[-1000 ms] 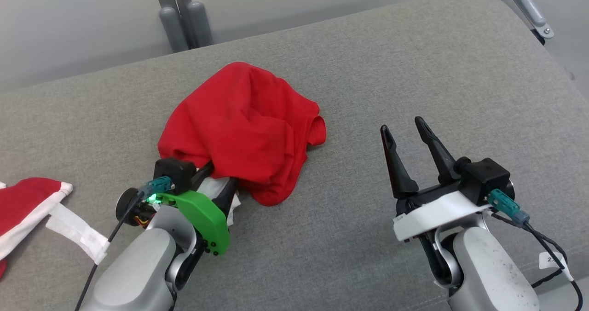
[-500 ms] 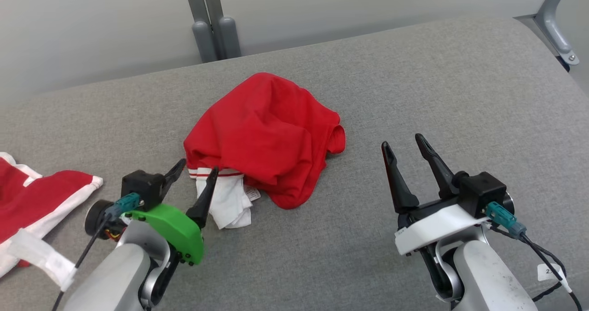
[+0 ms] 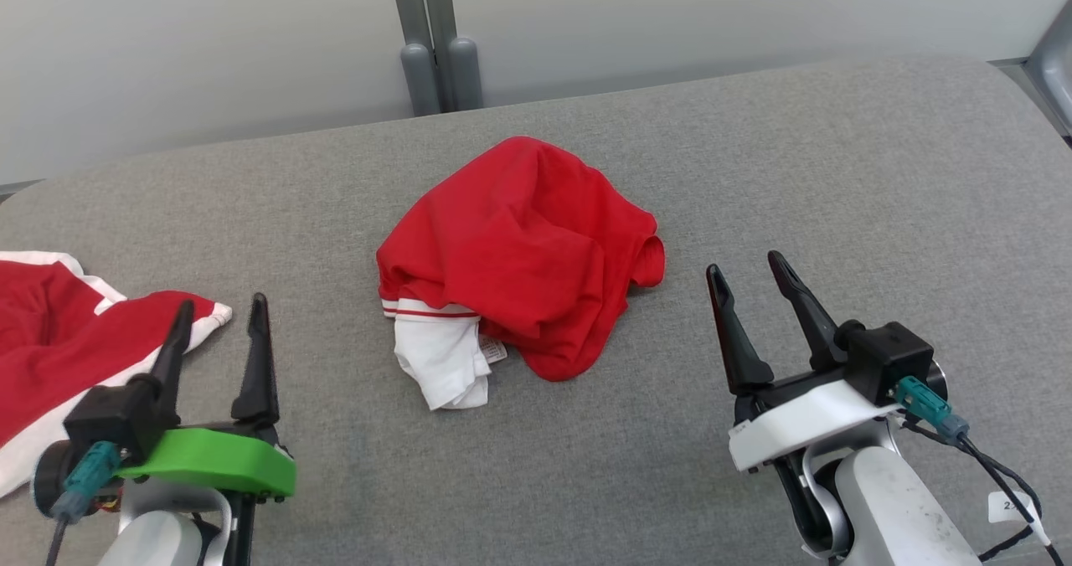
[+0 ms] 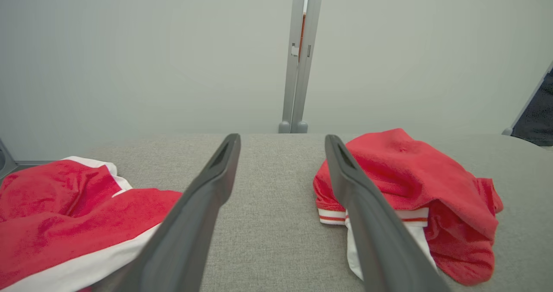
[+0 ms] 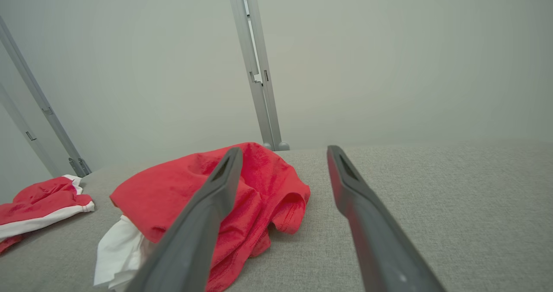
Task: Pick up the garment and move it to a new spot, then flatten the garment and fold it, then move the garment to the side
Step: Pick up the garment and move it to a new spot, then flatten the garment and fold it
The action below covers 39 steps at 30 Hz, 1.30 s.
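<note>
The garment is heaped crumpled on the cushion, between the left gripper and the right gripper, both spread wide and empty. If bunched layers are pinched together, flattening could be spoiled; the other red cloth beside the left gripper might be snagged.
</note>
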Motion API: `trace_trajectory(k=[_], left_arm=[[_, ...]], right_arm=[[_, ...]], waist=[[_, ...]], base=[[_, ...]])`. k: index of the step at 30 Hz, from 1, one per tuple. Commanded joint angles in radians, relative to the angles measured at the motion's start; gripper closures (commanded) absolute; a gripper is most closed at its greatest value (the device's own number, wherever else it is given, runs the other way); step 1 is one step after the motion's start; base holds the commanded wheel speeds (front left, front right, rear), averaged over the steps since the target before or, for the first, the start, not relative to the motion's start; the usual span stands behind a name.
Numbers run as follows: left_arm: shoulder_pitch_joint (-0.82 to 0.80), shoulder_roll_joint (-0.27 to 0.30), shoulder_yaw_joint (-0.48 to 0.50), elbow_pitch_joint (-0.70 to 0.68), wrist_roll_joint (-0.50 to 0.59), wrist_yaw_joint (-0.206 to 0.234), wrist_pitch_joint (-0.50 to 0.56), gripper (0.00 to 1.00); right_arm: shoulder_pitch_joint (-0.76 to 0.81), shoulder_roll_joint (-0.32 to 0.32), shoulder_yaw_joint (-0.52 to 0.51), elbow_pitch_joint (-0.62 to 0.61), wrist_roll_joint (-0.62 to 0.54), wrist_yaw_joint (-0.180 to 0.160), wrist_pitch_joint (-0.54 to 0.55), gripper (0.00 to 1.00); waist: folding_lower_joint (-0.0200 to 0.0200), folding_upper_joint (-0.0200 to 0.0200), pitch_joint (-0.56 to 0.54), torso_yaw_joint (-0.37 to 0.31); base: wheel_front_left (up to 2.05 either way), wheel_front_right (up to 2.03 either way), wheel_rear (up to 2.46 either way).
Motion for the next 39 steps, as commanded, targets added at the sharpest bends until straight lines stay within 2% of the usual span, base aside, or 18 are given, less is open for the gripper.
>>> trace_trajectory(k=[1,4,7,16,22,32,39], left_arm=[[0.030,-0.014,0.047,-0.034,0.030,0.012,-0.006,0.00],[0.111,-0.061,0.148,-0.098,0.087,0.020,-0.004,0.00],[0.163,-0.112,0.214,-0.131,0.138,0.000,-0.004,0.00],[0.258,-0.256,0.321,-0.101,0.260,-0.120,-0.005,0.00],[0.239,-0.303,0.367,-0.068,0.307,-0.185,-0.005,0.00],[0.216,-0.355,0.416,-0.037,0.355,-0.246,-0.005,0.00],[0.212,-0.377,0.429,-0.013,0.371,-0.272,-0.005,0.00]], right_arm=[[0.018,-0.002,-0.006,-0.006,-0.004,0.000,-0.003,0.00],[0.026,-0.002,-0.019,-0.012,0.002,0.000,-0.003,0.00],[0.038,-0.002,-0.034,-0.020,0.002,0.000,-0.003,0.00],[0.049,-0.002,-0.044,-0.027,0.002,0.000,-0.003,0.00],[0.051,-0.002,-0.039,-0.019,0.004,0.000,-0.003,0.00],[0.035,-0.013,-0.018,0.006,0.027,0.000,-0.003,0.00],[-0.004,-0.034,0.082,0.139,0.043,0.000,-0.003,0.00]], waist=[[0.0001,0.0000,-0.001,0.006],[0.0001,0.0000,-0.003,0.012],[0.0001,0.0000,-0.009,0.014],[0.0001,0.0000,-0.018,0.017],[0.0001,0.0000,-0.021,0.020],[0.0001,0.0000,-0.016,0.029],[0.0001,0.0000,-0.026,0.077]], base=[[0.00,0.00,0.00],[0.00,0.00,0.00],[0.00,0.00,0.00],[0.00,0.00,0.00],[0.00,0.00,0.00],[0.00,0.00,0.00],[0.00,0.00,0.00]])
